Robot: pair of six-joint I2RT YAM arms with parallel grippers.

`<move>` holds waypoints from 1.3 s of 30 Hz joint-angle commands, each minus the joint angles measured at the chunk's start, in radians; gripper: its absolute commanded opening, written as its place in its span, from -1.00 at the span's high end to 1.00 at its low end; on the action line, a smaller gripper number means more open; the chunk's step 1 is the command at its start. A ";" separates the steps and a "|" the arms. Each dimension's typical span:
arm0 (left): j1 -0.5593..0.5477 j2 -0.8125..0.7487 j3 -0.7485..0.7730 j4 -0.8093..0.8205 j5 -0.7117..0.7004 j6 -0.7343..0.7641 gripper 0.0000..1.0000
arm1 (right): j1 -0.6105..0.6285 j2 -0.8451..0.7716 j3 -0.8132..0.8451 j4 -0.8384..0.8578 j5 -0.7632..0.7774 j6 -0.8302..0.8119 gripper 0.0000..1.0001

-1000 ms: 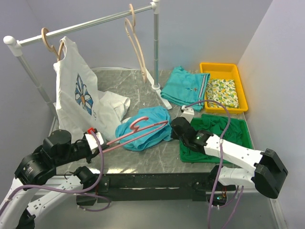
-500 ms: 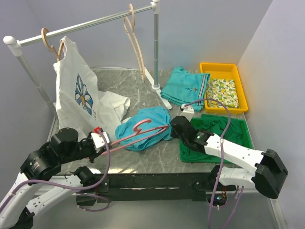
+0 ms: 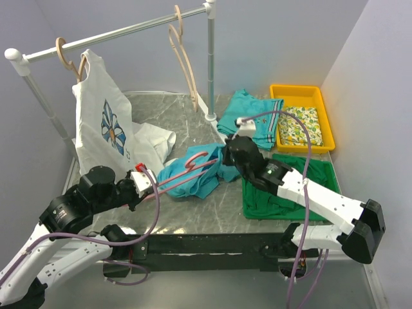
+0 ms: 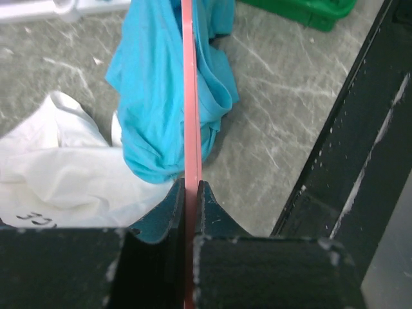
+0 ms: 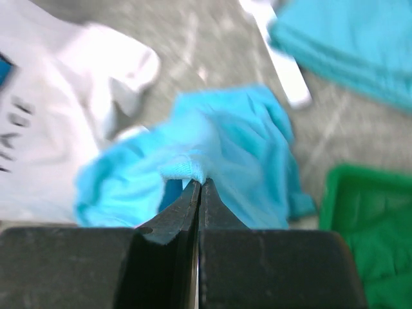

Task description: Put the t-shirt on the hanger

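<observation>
The turquoise t-shirt (image 3: pixel 193 175) is bunched at the table's middle. The thin pink hanger (image 3: pixel 187 168) lies across it, hook up near its top. My left gripper (image 3: pixel 143 181) is shut on the hanger's left end; in the left wrist view the pink bar (image 4: pixel 190 109) runs straight up from my gripper (image 4: pixel 190 185) over the t-shirt (image 4: pixel 154 96). My right gripper (image 3: pixel 225 156) is shut on a fold of the t-shirt's right edge and holds it lifted off the table; the right wrist view shows the cloth (image 5: pixel 219 161) pinched at my gripper (image 5: pixel 199 182).
A white flower-print top (image 3: pixel 106 129) hangs from a beige hanger on the rail (image 3: pixel 116 33), its hem on the table. A second beige hanger (image 3: pixel 183 61) hangs further right. A folded teal garment (image 3: pixel 248 114), a yellow bin (image 3: pixel 301 116) and a green tray (image 3: pixel 290 187) are at the right.
My left gripper has pushed the hanger right and further into the t-shirt. My right gripper has lifted the shirt's edge up and back, away from the green tray.
</observation>
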 commanded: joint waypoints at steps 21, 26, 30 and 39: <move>-0.005 0.083 -0.206 0.688 0.102 -0.136 0.98 | 0.103 -0.099 0.233 0.019 0.024 -0.186 1.00; -0.005 0.108 -0.217 0.765 0.135 -0.174 0.98 | 0.144 -0.094 0.259 0.019 0.032 -0.199 0.96; -0.005 0.102 -0.245 0.800 0.175 -0.199 0.98 | 0.121 -0.071 0.259 -0.053 0.150 -0.186 0.87; -0.010 0.108 -0.257 0.844 0.266 -0.211 0.98 | -0.003 -0.139 0.187 -0.041 -0.003 -0.133 0.63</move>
